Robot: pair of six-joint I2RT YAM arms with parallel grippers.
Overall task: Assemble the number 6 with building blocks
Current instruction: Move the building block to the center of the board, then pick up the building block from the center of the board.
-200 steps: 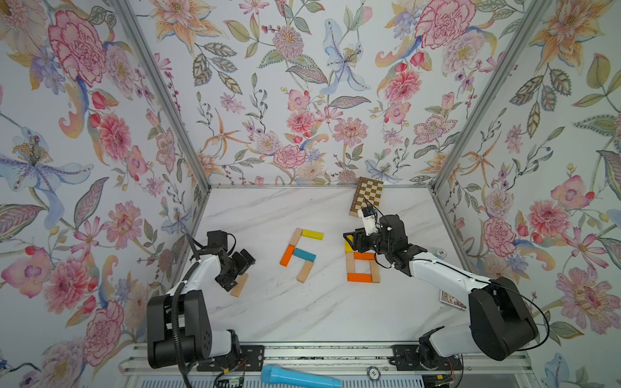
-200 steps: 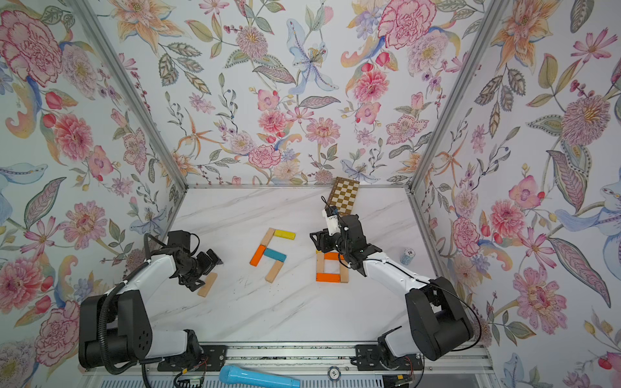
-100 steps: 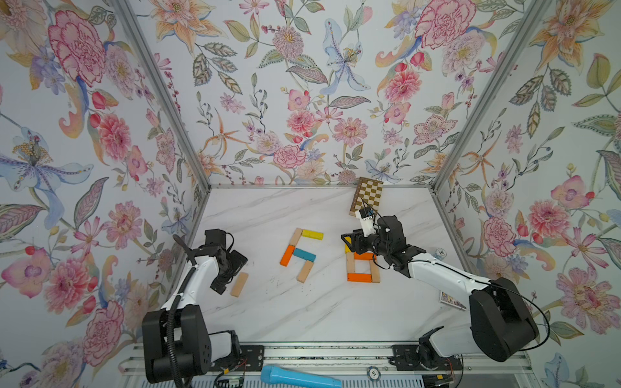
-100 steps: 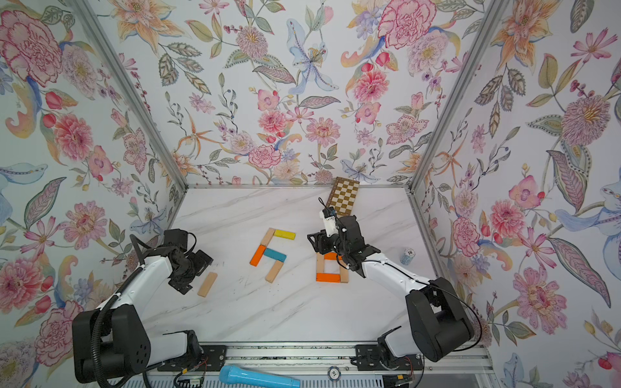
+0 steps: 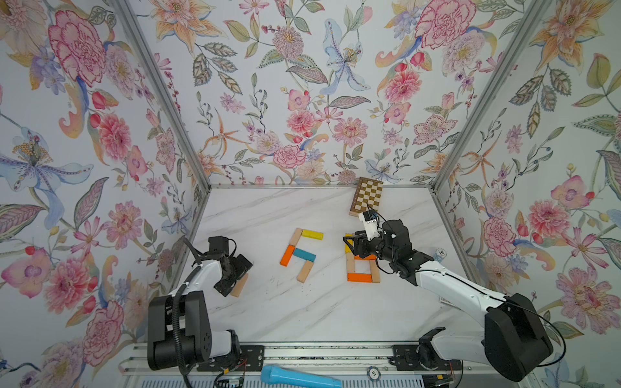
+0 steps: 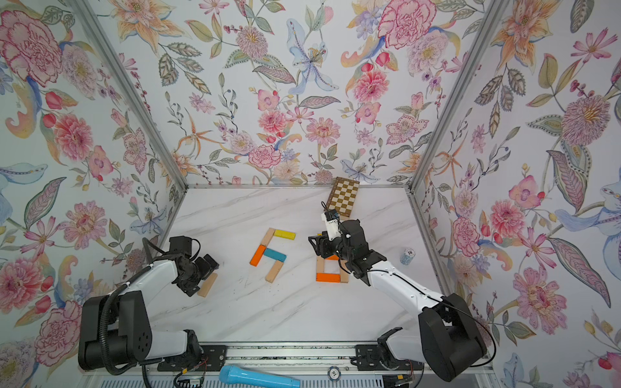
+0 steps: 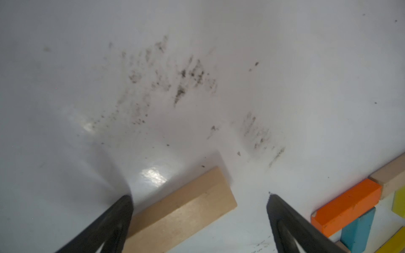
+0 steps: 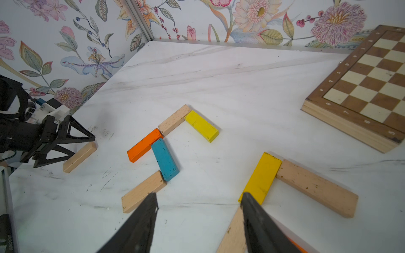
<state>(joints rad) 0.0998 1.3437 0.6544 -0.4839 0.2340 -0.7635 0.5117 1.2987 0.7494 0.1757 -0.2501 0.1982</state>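
A lone beige block (image 5: 239, 286) (image 7: 182, 210) lies flat at the table's left. My left gripper (image 5: 233, 273) (image 7: 199, 197) is open and straddles it, and the block sits nearer one finger. On the right lies the number 6 figure. Its square loop has an orange bottom bar (image 5: 359, 277) and a beige side (image 5: 350, 267). Above that are a yellow stem (image 8: 262, 177) and a beige top bar (image 8: 315, 188). My right gripper (image 5: 349, 243) (image 8: 199, 194) hovers open over the stem's lower end and holds nothing.
In mid-table sits a second group of blocks: beige (image 5: 295, 236), yellow (image 5: 312, 234), orange (image 5: 287, 255), teal (image 5: 304, 255) and beige (image 5: 305, 271). A chequered board (image 5: 367, 196) lies at the back right. A chip stack (image 5: 441, 252) stands by the right wall. A blue microphone (image 5: 299, 379) lies on the front rail.
My left gripper pulled back toward the left wall half a second ago and has now returned over the lone beige block. The right arm has barely moved.
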